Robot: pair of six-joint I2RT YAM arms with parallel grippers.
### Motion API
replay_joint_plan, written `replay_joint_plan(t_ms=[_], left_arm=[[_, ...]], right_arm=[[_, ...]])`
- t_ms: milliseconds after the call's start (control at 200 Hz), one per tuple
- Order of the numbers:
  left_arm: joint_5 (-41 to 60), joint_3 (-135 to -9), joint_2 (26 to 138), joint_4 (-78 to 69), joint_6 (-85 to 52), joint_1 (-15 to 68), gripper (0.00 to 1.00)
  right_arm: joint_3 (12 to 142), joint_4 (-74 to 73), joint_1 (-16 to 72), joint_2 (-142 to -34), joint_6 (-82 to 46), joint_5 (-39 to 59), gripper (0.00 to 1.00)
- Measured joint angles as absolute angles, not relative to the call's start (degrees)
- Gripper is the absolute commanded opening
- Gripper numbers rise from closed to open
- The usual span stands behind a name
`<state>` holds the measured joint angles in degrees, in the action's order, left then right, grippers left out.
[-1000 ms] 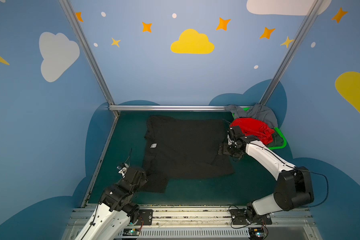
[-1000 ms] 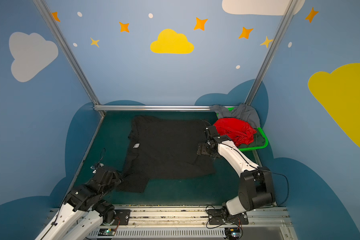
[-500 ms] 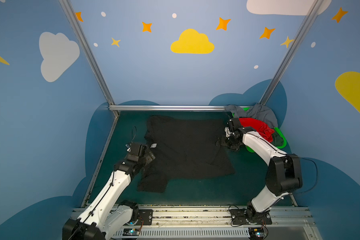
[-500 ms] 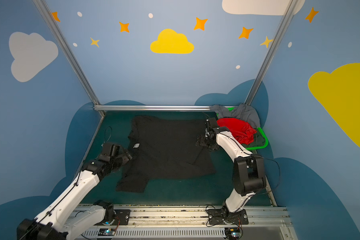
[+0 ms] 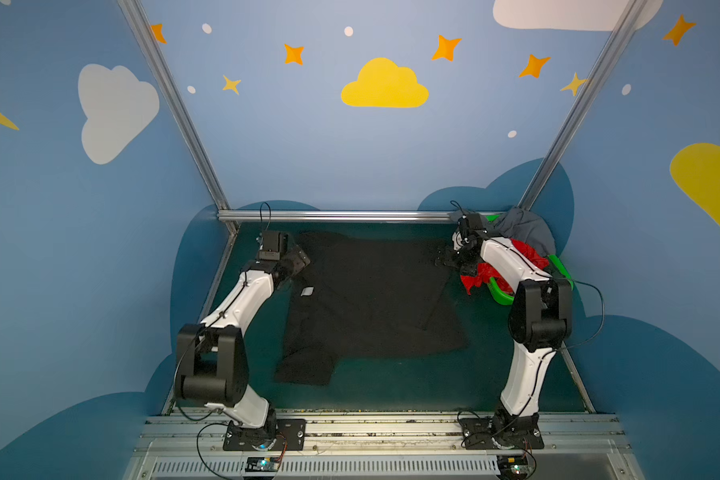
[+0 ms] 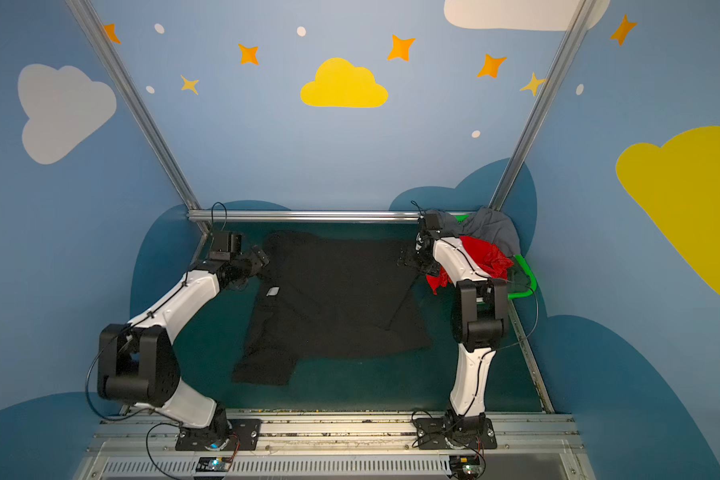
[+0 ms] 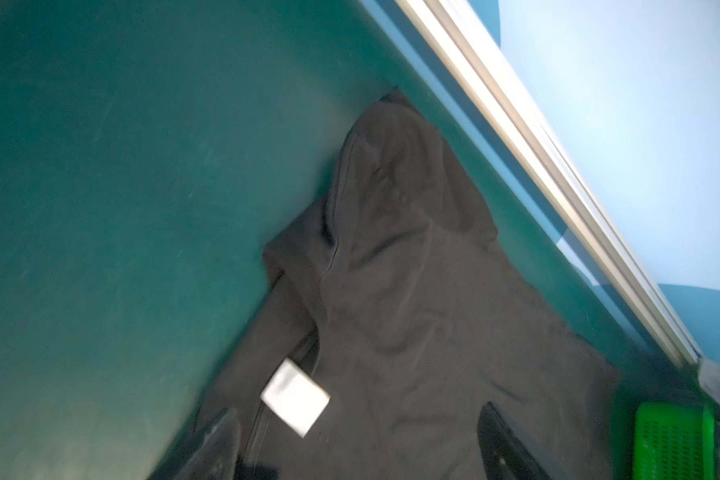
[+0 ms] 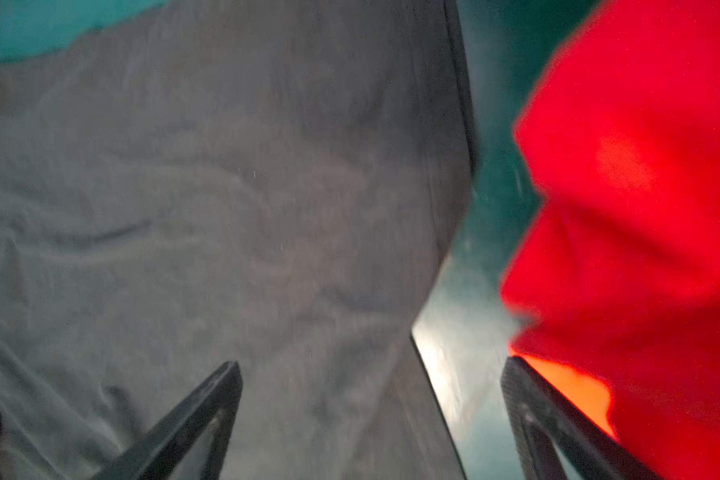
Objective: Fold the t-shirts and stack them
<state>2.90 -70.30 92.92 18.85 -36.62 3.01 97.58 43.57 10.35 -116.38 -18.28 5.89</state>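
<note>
A black t-shirt lies spread flat on the green table, its white neck label at the left. My left gripper is open just above the shirt's far left shoulder, close to the label. Open too, my right gripper hangs over the shirt's far right corner, with the shirt's edge running between its fingers. A red t-shirt and a grey t-shirt are heaped in the basket just right of that gripper.
The bright green plastic basket stands at the far right corner. A metal rail runs along the table's far edge, right behind both grippers. Blue walls close in the sides. Bare green table shows in front of the shirt.
My left arm swung from the near left corner up to the shirt's far left shoulder and its jaws widened. My right gripper slid along the shirt's right edge toward the far corner.
</note>
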Motion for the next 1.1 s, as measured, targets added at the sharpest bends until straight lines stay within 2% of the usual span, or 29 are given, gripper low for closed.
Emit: replay_joint_plan(t_ms=[250, 551, 711, 876, 976, 1101], left_arm=[[7.4, -87.1, 110.0, 20.9, -33.7, 0.5, 0.87], [11.6, -108.7, 129.0, 29.5, -30.3, -0.1, 0.84], [13.2, -110.1, 130.6, 31.9, -29.5, 0.0, 0.84], [13.8, -109.9, 130.6, 32.2, -29.2, 0.0, 0.84], [14.1, -109.8, 130.6, 32.0, -29.2, 0.0, 0.84], [14.7, -109.6, 130.6, 31.9, -29.2, 0.0, 0.84]], right_arm=[[100.9, 46.6, 11.0, -119.0, -18.0, 6.4, 0.94], [70.9, 43.4, 11.5, -100.7, -22.2, 5.3, 0.94], [61.1, 41.3, 11.5, -92.9, -24.7, 5.5, 0.92], [54.6, 38.5, 11.8, -91.7, -26.6, 5.7, 0.88], [53.0, 37.8, 11.9, -92.2, -27.2, 5.8, 0.82], [52.9, 37.0, 12.2, -93.4, -27.6, 5.5, 0.69]])
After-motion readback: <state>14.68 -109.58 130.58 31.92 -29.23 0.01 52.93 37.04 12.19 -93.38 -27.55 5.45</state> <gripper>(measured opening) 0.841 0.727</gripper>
